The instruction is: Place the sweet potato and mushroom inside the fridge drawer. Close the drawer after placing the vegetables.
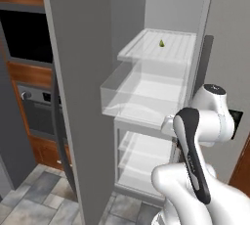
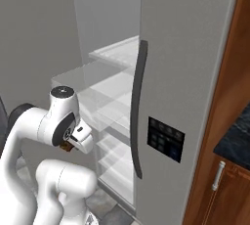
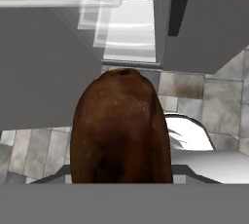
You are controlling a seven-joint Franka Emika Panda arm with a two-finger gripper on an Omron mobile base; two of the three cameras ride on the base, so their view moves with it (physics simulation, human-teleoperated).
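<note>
- Step in hand: carrying the first vegetable. The oblong orange-brown sweet potato [image 3: 121,128] sits in the end effector [image 2: 68,146], whose jaws are partly closed around it; in the hand view it stands close before the camera and hides the fingertips.
- Position: in the right base view the end effector hangs low and outside the fridge, below the level of the wide, clear translucent plastic fridge drawer [image 1: 134,94]. A brown sliver of the load shows under the white hand there.
- Drawer state: pulled out from the cabinet and open at the top, with nothing visible inside.
- Next move, as judged: raise the load above the drawer's front wall, carry it forward over the bin, then lower and release. The front wall is the obstacle for a low approach.
- Clearances: the grey open fridge door [image 1: 80,97] stands to the left and the second grey door with a dark vertical handle [image 2: 136,106] to the right; the arm must pass between them.
- Other items: a small green pear-shaped object [image 1: 161,43] rests on the white ribbed shelf [image 1: 146,48] above the drawer, well clear of the path.
- The mushroom cannot be located.
</note>
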